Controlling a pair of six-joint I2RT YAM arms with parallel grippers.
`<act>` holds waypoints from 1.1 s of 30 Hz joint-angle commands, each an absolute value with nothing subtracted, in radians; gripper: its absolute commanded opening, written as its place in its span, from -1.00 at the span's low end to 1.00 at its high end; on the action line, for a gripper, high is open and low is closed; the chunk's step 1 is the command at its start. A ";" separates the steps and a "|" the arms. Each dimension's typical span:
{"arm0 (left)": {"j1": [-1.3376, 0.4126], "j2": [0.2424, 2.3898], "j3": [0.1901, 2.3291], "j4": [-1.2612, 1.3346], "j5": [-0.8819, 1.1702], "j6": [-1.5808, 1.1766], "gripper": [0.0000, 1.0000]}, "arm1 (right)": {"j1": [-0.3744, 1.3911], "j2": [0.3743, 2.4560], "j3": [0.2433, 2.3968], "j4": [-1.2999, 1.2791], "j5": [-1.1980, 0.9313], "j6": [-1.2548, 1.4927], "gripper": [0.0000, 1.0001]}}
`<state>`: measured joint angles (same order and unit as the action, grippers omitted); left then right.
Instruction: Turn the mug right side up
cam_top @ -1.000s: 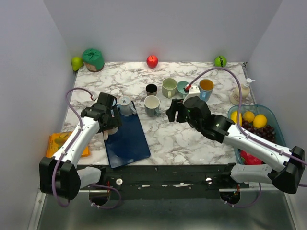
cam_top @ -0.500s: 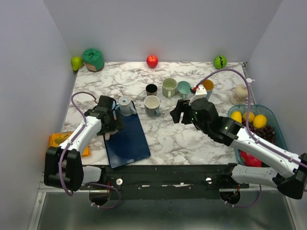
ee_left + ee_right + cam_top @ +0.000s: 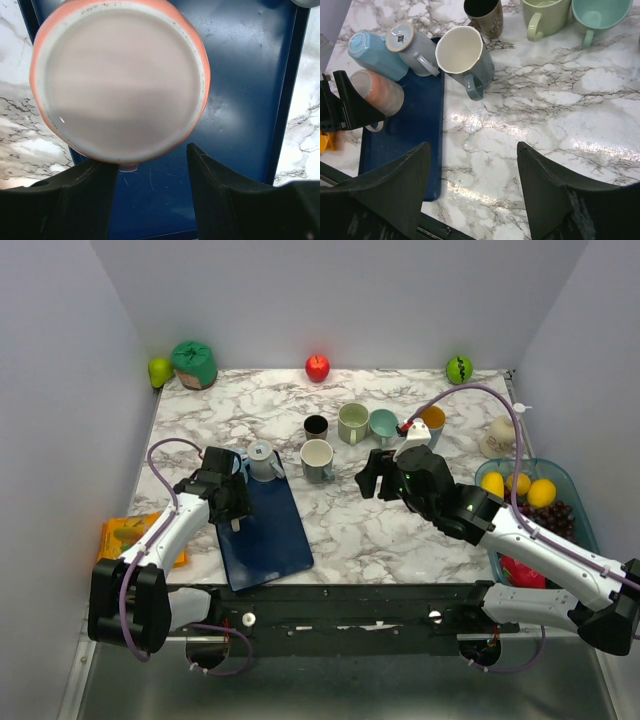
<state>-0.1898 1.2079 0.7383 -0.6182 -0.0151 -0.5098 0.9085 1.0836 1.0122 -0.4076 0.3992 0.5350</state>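
**A:** Since the salmon-orange ceramic mug (image 3: 120, 80) stands mouth-down by the left edge of the dark blue plastic tray (image 3: 240, 100), how should the left gripper (image 3: 150, 165) take it?

**B:** Its jaws straddle the mug's small handle. I cannot tell whether the pads are bearing on it yet. I'd want them square across the handle (image 3: 372, 126) before any lift.

**A:** And then?

**B:** Raise it well off the tray before rolling the wrist, or the rim may catch. A pale blue mug (image 3: 372, 55) sits just beyond it on the tray's far left corner, so tip away from that one.

**A:** The right gripper (image 3: 472, 150)?

**B:** Spread wide, holding nothing, hovering off the tray's right side. Leave it there.
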 commanded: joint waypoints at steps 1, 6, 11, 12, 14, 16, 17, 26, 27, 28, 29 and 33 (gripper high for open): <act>-0.189 1.193 0.742 -0.601 -0.054 -0.514 0.19 | 0.910 1.103 1.014 -0.431 0.414 0.548 0.54; -0.195 1.198 0.741 -0.603 -0.080 -0.526 -0.01 | 0.910 1.108 1.019 -0.431 0.419 0.546 0.54; -0.199 1.219 0.750 -0.607 -0.123 -0.548 -0.10 | 0.908 1.112 1.015 -0.430 0.423 0.543 0.54; -0.201 1.227 0.752 -0.607 -0.130 -0.558 -0.18 | 0.910 1.114 1.015 -0.430 0.425 0.543 0.54; -0.204 1.232 0.752 -0.607 -0.150 -0.569 -0.25 | 0.910 1.114 1.015 -0.430 0.423 0.543 0.54; -0.206 1.235 0.750 -0.606 -0.163 -0.580 -0.37 | 0.910 1.111 1.014 -0.431 0.425 0.543 0.54; -0.207 1.236 0.752 -0.606 -0.169 -0.583 -0.39 | 0.908 1.111 1.012 -0.430 0.426 0.540 0.54; -0.210 1.220 0.752 -0.618 -0.193 -0.595 -1.00 | 0.910 1.097 1.008 -0.431 0.431 0.531 0.54; -0.213 1.207 0.753 -0.621 -0.192 -0.597 -1.00 | 0.908 1.095 1.009 -0.431 0.431 0.531 0.54; -0.216 1.198 0.758 -0.624 -0.187 -0.595 -1.00 | 0.910 1.097 1.011 -0.431 0.428 0.531 0.54; -0.219 1.187 0.761 -0.636 -0.186 -0.595 -1.00 | 0.908 1.095 1.011 -0.433 0.426 0.531 0.54; -0.238 1.114 0.790 -0.675 -0.164 -0.594 -1.00 | 0.910 1.089 1.017 -0.430 0.408 0.534 0.54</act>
